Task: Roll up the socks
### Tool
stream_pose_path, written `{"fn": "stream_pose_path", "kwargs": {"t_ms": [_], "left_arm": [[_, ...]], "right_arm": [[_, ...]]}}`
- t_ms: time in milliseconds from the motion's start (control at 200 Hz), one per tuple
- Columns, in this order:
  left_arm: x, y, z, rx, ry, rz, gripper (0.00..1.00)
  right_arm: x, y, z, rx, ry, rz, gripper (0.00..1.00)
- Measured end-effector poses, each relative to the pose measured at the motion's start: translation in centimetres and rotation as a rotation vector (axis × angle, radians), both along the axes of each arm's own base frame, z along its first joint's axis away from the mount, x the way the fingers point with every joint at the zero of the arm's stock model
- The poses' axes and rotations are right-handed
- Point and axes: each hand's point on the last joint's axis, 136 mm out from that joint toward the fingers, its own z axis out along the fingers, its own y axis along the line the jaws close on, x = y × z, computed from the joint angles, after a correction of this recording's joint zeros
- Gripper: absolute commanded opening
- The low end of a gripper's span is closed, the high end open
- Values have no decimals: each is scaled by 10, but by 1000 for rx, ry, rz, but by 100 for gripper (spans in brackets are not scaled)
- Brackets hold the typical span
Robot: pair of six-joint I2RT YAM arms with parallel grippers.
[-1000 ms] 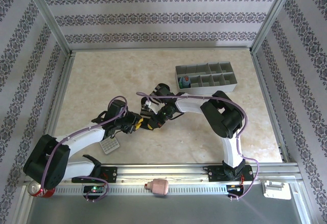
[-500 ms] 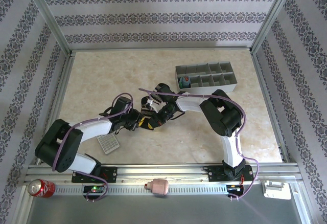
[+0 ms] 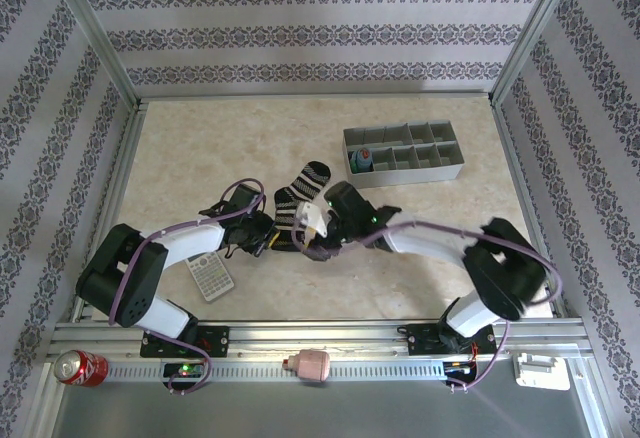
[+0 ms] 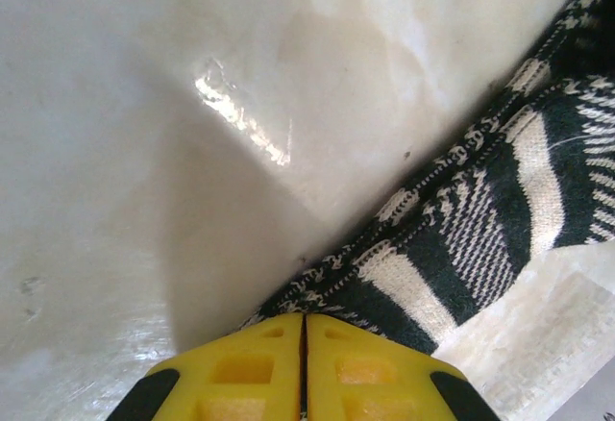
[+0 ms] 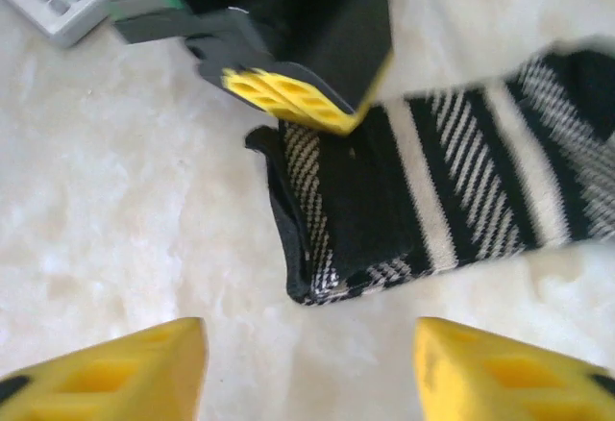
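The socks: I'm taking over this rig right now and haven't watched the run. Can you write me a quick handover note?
Left gripper: shut, pinching the near edge of the striped sock.
Right gripper: open, hovering over that same end, holding nothing.
Striped sock: near end folded over, the rest lying flat at mid-table.
A blue and orange item sits in a compartment of the grey tray. It may be the other sock, but it is too small to be sure.
Done: first fold of the roll made on the striped sock.
Left: keep rolling the striped sock, probably from the pinched end.
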Motion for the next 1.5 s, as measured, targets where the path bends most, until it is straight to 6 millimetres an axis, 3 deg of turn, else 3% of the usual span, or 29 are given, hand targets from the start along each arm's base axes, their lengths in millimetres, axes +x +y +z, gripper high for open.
{"fn": "stream_pose_path", "kwargs": {"t_ms": [140,335,415,535,664,784,919,1159,1239,1414,1499], "left_arm": [[2,0,-1,8,5,-5,10],[3,0,-1,7,7,-10,10],[3,-1,-1,7,8,-11,10],[3,-1,-1,8,6,-13,9],[5,0,2,19,3,-20,12],[8,7,13,36,-18,-7,25],[9,19,35,30,-58,30,42],[7,34,63,13,-122,79,39],[0,33,59,-9,-119,78,39],[-19,33,31,-46,-80,83,40],[-19,31,25,-67,-95,84,41]], "right_arm": [[-11,8,-8,-87,-243,130,67],[-1,27,-35,-251,-427,214,63],[12,35,-42,-295,-455,199,54],[28,43,-47,-328,-462,169,28],[33,40,-55,-346,-410,128,13],[31,33,-61,-346,-335,93,0],[33,29,-64,-315,-225,51,0],[40,37,-64,-246,-2,10,0],[42,42,-63,-211,95,-10,0],[45,45,-64,-136,324,-61,0],[44,45,-64,-101,414,-77,0]]}}
